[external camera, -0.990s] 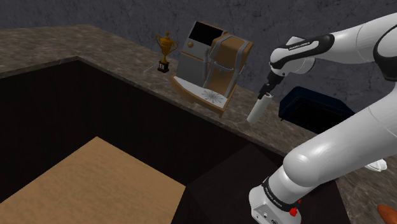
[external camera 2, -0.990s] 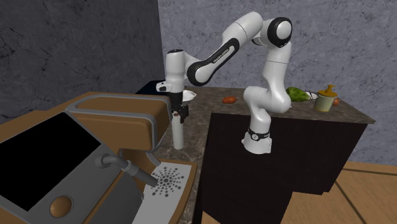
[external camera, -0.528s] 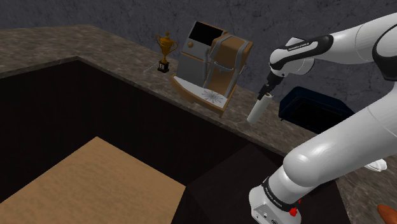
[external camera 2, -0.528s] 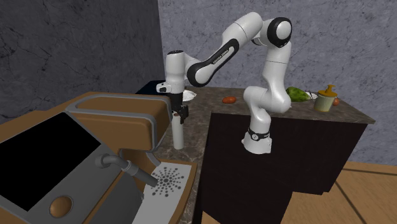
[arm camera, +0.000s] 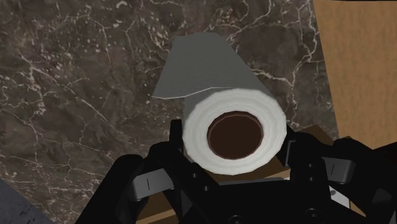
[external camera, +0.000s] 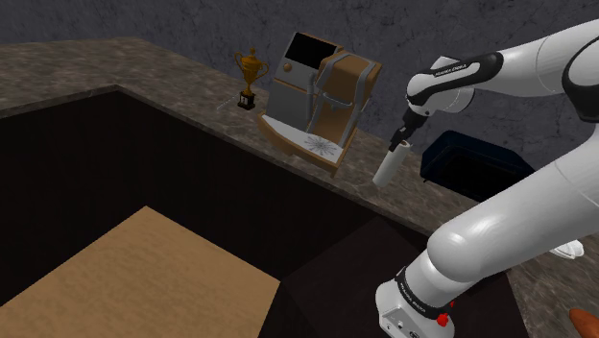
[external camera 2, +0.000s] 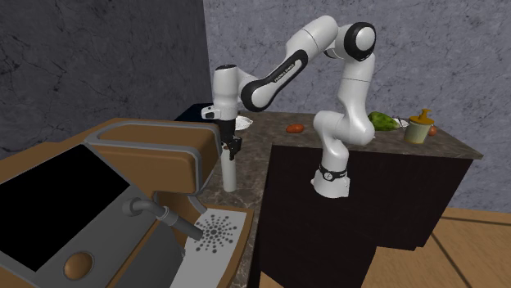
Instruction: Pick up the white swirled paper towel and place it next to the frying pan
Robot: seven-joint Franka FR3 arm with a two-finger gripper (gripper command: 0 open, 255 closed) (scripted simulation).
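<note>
The claw (arm camera: 233, 147) was clamped on the top end of the paper towel (arm camera: 232, 102), one finger each side. Wrist view showed that grip, plus the roll's brown core. Shoulder view put the paper towel over the table (external camera: 182, 91), near its front edge; couldn't tell if the base touched. 2nd exterior view had it upright. Coffee machine (external camera: 322, 96) stood to shoulder view's left, dark box (external camera: 475, 165) to its right, the paper towel and claw btwn them. A trophy (external camera: 250, 75) sat past the machine. 2nd exterior view added the table's far end: orange thing (external camera 2: 293, 128), green thing (external camera 2: 381, 121), bottle (external camera 2: 419, 128). Below the edge: dark cabinet front, then wooden floor (external camera: 144, 269).
</note>
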